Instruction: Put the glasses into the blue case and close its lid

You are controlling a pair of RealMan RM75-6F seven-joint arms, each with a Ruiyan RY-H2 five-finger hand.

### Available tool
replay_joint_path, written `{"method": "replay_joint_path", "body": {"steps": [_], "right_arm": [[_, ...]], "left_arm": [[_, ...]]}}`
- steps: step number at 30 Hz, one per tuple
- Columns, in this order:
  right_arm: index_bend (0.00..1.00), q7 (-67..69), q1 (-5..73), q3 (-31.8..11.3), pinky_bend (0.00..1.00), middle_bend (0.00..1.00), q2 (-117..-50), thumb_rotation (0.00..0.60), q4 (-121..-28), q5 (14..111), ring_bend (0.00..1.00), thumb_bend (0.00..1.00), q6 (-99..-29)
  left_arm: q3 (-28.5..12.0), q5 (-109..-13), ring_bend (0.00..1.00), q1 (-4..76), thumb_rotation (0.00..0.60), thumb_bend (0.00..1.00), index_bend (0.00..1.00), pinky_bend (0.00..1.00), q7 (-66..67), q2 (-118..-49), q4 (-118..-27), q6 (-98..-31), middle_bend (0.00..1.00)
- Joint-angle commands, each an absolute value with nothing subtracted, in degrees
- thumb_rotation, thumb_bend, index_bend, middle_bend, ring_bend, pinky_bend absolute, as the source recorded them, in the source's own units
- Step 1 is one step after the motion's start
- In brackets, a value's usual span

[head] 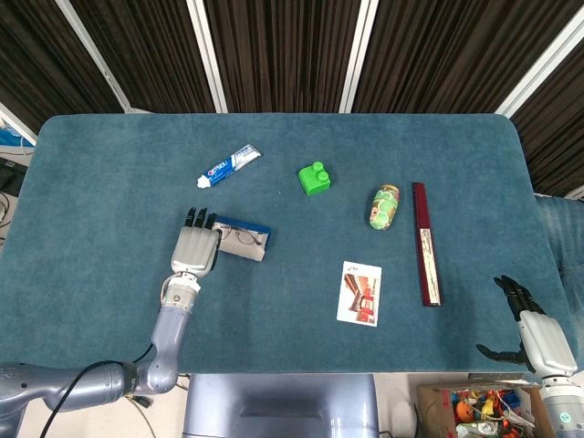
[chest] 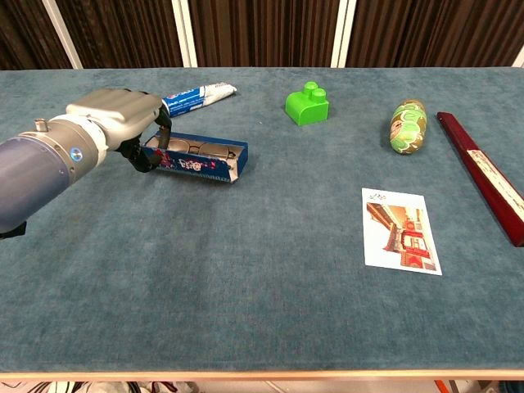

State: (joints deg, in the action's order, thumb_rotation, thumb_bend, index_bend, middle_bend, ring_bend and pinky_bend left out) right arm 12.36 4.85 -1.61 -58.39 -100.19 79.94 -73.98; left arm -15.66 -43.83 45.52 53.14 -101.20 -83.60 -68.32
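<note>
The left hand (chest: pixel 115 110) has its fingers wrapped over the near end of the open blue rectangular case (chest: pixel 195 158) — thumb hooked at the case's left end, a finger hooked inside, behind its near printed wall, so the case is gripped. The case lies on the teal felt table (chest: pixel 246 270), angled a little, with its long printed side wall facing the chest camera. Inside it sit the thin-framed glasses (head: pixel 239 238), lenses visible from above in the head view; the lid is not shut over them.

Just beyond the hand lies a white-and-blue toothpaste tube (chest: pixel 199 96), near the case but apart from it. Further right along the far half of the table: a bright green toy brick (chest: pixel 308 104), then a green patterned oval pouch (chest: pixel 408 126), then a long dark red flat box (chest: pixel 485 173) running diagonally at the right edge. A printed picture card (chest: pixel 399 230) lies flat on the near right side.

The right hand (head: pixel 532 330) hangs off the table's right corner, well clear of everything — fingers spread, holding nothing.
</note>
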Motion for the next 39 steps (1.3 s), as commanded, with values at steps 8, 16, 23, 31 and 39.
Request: {"method": "replay_joint_path", "body": {"steps": [8,16,23,31,39], "right_arm": [[0.02,12.31,4.88,-1.54,0.18,0.0,-58.38,0.6,-100.29,79.86,0.03,0.13,-73.79],[0.02,12.07,4.91,-1.56,0.18,0.0,-58.38,0.6,-100.35,79.69,0.03,0.13,-73.73],[0.02,12.05,4.84,-1.62,0.18,0.0,-58.39,0.6,-100.32,79.69,0.03,0.13,-73.94],[0.02,12.11,4.88,-1.63,0.18,0.0,-58.37,0.6,-100.21,79.83,0.03,0.13,-73.97],[0.02,12.0,4.87,-1.65,0.18,0.0,-58.38,0.6,-100.27,79.7,0.03,0.13,-73.95]], "left_arm": [[-16.97,-42.61,0.03,47.51,0.6,0.46,0.55,0.05,54.47,-101.13,-82.93,-68.53,0.16],[-18.21,-40.46,0.03,49.89,0.6,0.46,0.55,0.05,55.8,-102.3,-79.96,-67.42,0.15],[-19.28,-40.02,0.03,51.85,0.6,0.46,0.55,0.05,55.76,-104.03,-76.82,-67.26,0.15],[-20.27,-38.16,0.03,53.58,0.6,0.46,0.55,0.05,55.88,-105.97,-72.7,-66.34,0.15],[-20.47,-36.88,0.03,54.69,0.6,0.46,0.54,0.05,56.04,-107.26,-69.63,-65.42,0.15]]}}
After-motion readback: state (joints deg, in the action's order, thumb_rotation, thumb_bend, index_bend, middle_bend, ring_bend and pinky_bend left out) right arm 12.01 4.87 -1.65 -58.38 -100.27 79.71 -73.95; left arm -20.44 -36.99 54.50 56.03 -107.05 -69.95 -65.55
